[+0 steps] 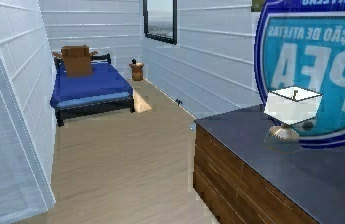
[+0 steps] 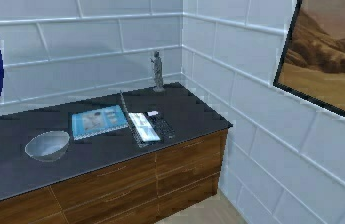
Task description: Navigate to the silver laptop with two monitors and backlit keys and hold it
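Forward view, left to right. A white planked wall [image 1: 15,90] runs down the left side. Beside it, at about 11 o'clock in the scene, a bed [image 1: 90,90] with a blue cover stands on the pale wood floor [image 1: 120,160], with a brown blocky item [image 1: 77,60] at its head. Just to the bed's 2 o'clock sits a small brown basket [image 1: 137,71] against the far wall. At 12 o'clock a dark window [image 1: 161,20] is set in the white wall. At 4 o'clock is the corner of a dark-topped desk [image 1: 242,140] with a wooden front. On it stands a lamp [image 1: 292,108] with a white shade, and behind the lamp is a large round blue sign [image 1: 315,65] with white lettering.

Arm side view, left to right. The same desk spans the scene, drawers below. At 8 o'clock on it lies a grey bowl [image 2: 47,146]. The silver laptop [image 2: 118,123] rests near the middle of the desk, one pale lit screen lying flat and a dark key section beside it. At the laptop's 1 o'clock a small dark statue [image 2: 158,72] stands upright near the wall. At 2 o'clock a framed desert picture [image 2: 325,55] hangs on the right-hand wall.

The state of the claw cannot be told.
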Robot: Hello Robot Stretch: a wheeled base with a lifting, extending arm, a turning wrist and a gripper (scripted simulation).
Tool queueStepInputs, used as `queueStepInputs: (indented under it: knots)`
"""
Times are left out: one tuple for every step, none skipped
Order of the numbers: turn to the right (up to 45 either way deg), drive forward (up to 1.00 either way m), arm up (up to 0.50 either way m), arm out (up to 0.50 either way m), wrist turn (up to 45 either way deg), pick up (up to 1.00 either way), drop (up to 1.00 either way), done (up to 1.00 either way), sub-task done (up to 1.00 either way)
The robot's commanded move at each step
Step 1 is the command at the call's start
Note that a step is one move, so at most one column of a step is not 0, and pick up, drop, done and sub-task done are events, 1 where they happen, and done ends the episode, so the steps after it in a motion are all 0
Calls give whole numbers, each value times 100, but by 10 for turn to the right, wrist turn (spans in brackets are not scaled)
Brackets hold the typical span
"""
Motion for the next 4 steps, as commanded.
queueStepInputs:
  knots:
    - [0, 0, 34, 0, 0, 0, 0, 0, 0]
    - [0, 0, 0, 50, 0, 0, 0, 0, 0]
    - [0, 0, 0, 0, 450, 0, 0, 0, 0]
    - [0, 0, 0, 0, 450, 0, 0, 0, 0]
